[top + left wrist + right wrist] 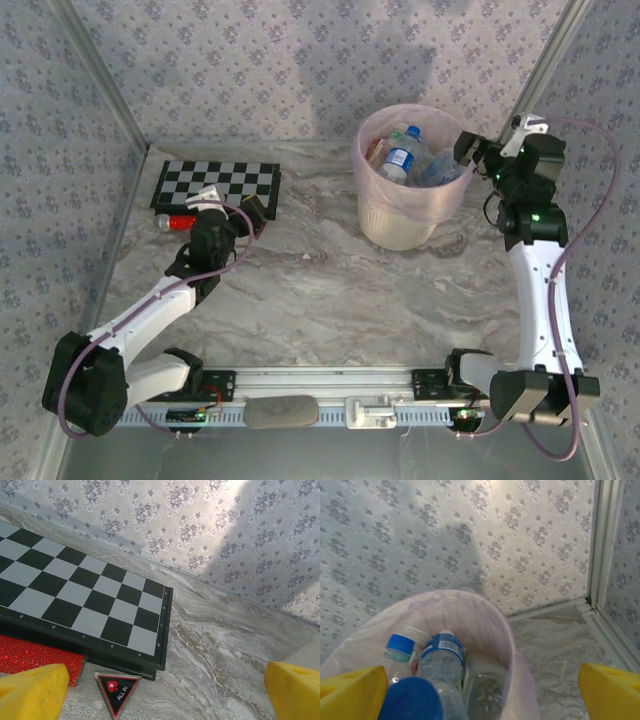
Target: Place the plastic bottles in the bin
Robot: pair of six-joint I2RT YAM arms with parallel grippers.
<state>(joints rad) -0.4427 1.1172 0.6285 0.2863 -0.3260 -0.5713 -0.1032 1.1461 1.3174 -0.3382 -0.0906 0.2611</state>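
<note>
A grey-and-cream marbled worktop (330, 290) is seen across the middle of the top view, closed in on three sides by walls papered in a pale floral pattern (300, 60), with a metal rail (330, 385) along the lower edge where the arms are bolted. In the upper left, a black-and-white chessboard (215, 185) is laid flat, and a red glittery stick (180, 222) is seen just beside its lower left corner. The left gripper (235, 205) is held well above the worktop by the board's lower right edge; in its wrist view its yellow fingers (32, 692) are spread wide with nothing between them, and a small triangular red-and-black tag (117, 692) is spotted on the marble below the board's corner. At upper right of centre the bin (400, 220) is stood upright, cream-white and round, lined with a translucent pink bag. The plastic bottles (405, 158) are piled inside it: clear ones with blue labels and caps, and something orange-red at the left rim. The right gripper (475, 150) is held at the bin's right rim, spread wide and empty, and a clear bottle with a blue label is caught directly below it in the wrist view.
</note>
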